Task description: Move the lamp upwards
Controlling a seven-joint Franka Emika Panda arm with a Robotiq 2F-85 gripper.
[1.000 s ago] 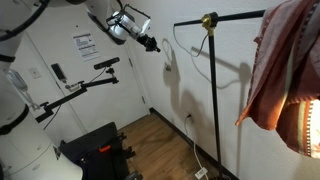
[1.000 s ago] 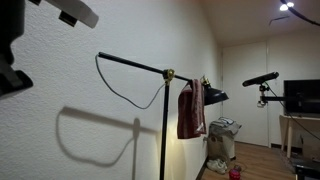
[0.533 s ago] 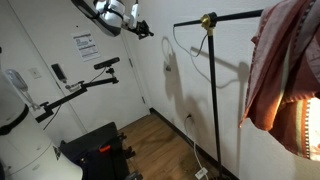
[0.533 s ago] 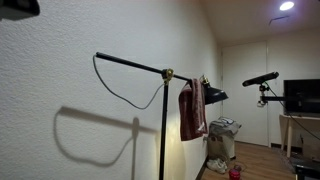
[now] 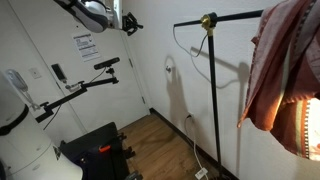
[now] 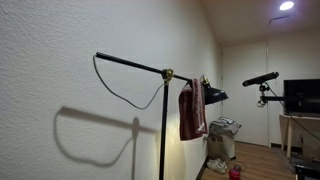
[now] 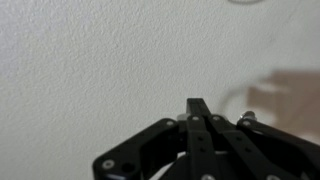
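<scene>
Now my end effector (image 5: 126,24) is high near the wall, fingers pressed together on nothing. From it, the lamp (image 5: 213,90) stands well apart toward the cloth (image 5: 278,60), and its hinged arm (image 6: 130,64) runs almost level across the pole.

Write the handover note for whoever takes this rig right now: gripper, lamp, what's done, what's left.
Gripper: high near the wall, clear of the lamp, holding nothing; the wrist view shows its fingers together against bare wall.
Lamp: standing on its pole, arm about level at the brass joint, red-white cloth draped by the lit shade.
Done: can't tell whether it has been raised.
Left: check the height; raise if needed.
</scene>
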